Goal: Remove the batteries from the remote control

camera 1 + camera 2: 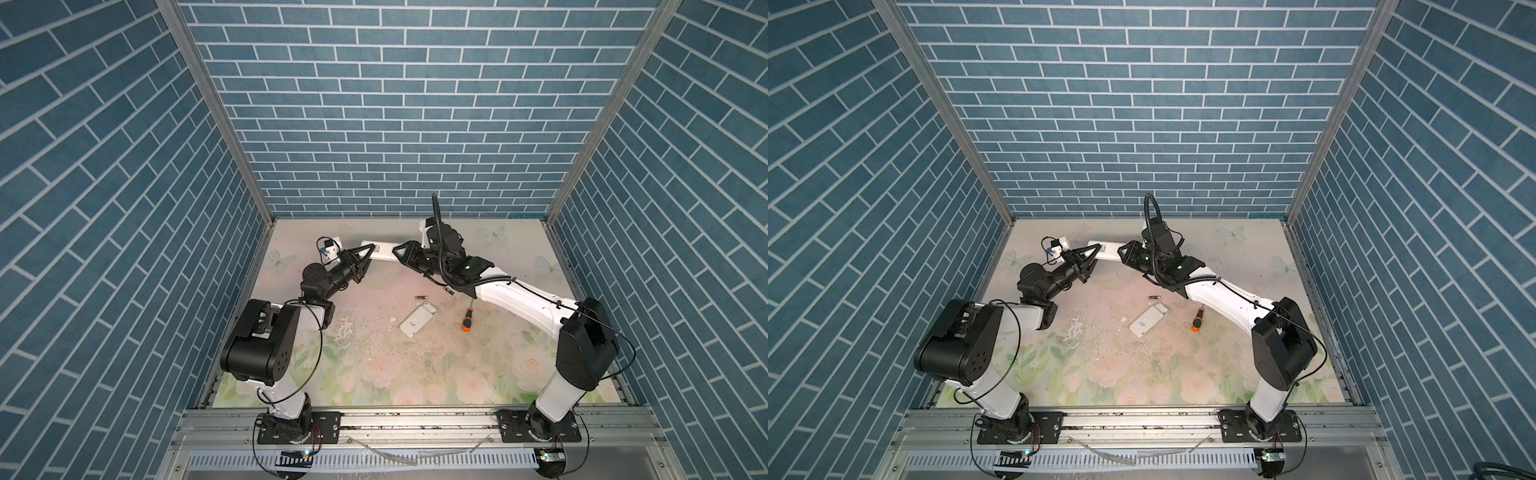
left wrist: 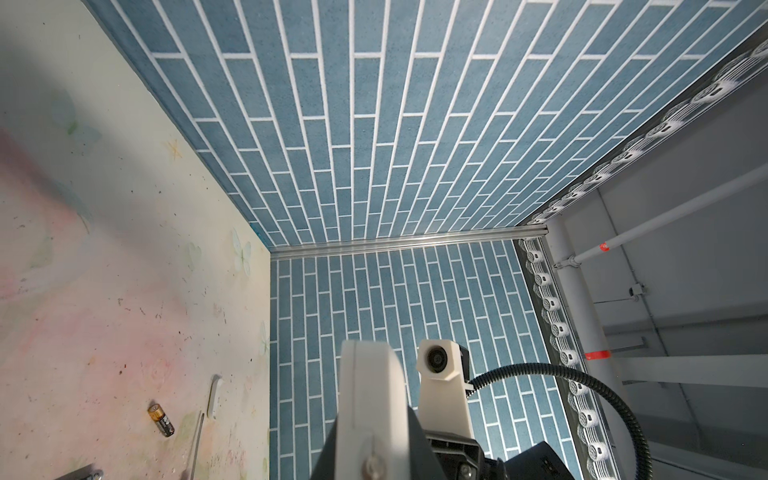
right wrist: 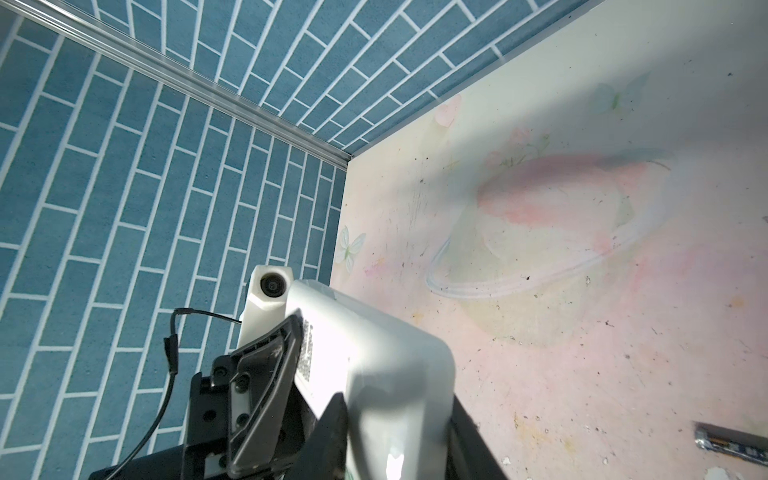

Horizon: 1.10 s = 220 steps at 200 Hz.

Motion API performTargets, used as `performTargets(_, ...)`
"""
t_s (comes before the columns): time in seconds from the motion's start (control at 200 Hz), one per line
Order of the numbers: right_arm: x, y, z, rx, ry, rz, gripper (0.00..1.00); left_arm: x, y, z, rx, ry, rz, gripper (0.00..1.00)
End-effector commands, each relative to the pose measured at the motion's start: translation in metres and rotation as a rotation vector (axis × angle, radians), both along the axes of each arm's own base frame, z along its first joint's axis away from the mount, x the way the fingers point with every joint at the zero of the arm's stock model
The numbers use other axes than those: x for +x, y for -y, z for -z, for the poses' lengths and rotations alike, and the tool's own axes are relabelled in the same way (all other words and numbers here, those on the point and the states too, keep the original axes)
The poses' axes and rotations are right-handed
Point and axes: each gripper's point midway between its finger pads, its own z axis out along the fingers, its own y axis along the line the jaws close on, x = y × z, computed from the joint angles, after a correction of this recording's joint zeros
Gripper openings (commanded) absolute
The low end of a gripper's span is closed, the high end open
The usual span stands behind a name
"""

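Note:
A white remote control [image 1: 380, 251] hangs above the back of the table, with a gripper at each end. My left gripper [image 1: 370, 250] is shut on its left end, and the left wrist view shows the remote control [image 2: 370, 386] edge-on between the jaws. My right gripper [image 1: 397, 252] is part open around the other end; its dark fingers flank the remote control [image 3: 374, 353]. One of the batteries [image 1: 421, 297], black with a gold end, lies loose on the table [image 1: 478, 361] and also shows in the left wrist view as a battery [image 2: 161, 420]. A second battery [image 1: 448, 290] lies by the right arm's cable.
A white cover [image 1: 418, 318] lies mid-table with an orange-and-black screwdriver [image 1: 467, 319] to its right. Blue brick walls [image 1: 374, 124] close in the back and both sides. The right arm [image 1: 523, 299] stretches over the table's right half.

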Motion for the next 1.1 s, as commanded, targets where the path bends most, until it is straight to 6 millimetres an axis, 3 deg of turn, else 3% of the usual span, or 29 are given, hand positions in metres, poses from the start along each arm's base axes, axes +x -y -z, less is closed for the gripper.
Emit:
performTargets(0.0, -0.005, 0.006, 0.018, -0.053, -0.019, 0.003, 0.36, -0.010, 0.002, -0.034, -0.026, 0.107, 0.021, 0.00)
performTargets(0.375, -0.007, 0.016, 0.019, -0.059, -0.019, 0.019, 0.42, -0.014, 0.001, -0.041, -0.039, 0.115, 0.019, 0.00)
performTargets(0.695, -0.008, 0.021, 0.021, -0.060, -0.019, 0.029, 0.40, -0.016, 0.000, -0.045, -0.045, 0.120, 0.018, 0.00)
performTargets(0.905, -0.006, 0.012, 0.015, -0.036, -0.011, 0.002, 0.48, -0.017, 0.000, -0.043, -0.043, 0.115, 0.021, 0.00)
performTargets(1.095, -0.004, 0.006, 0.021, -0.032, -0.028, -0.011, 0.48, -0.018, 0.000, -0.044, -0.043, 0.117, 0.020, 0.00)
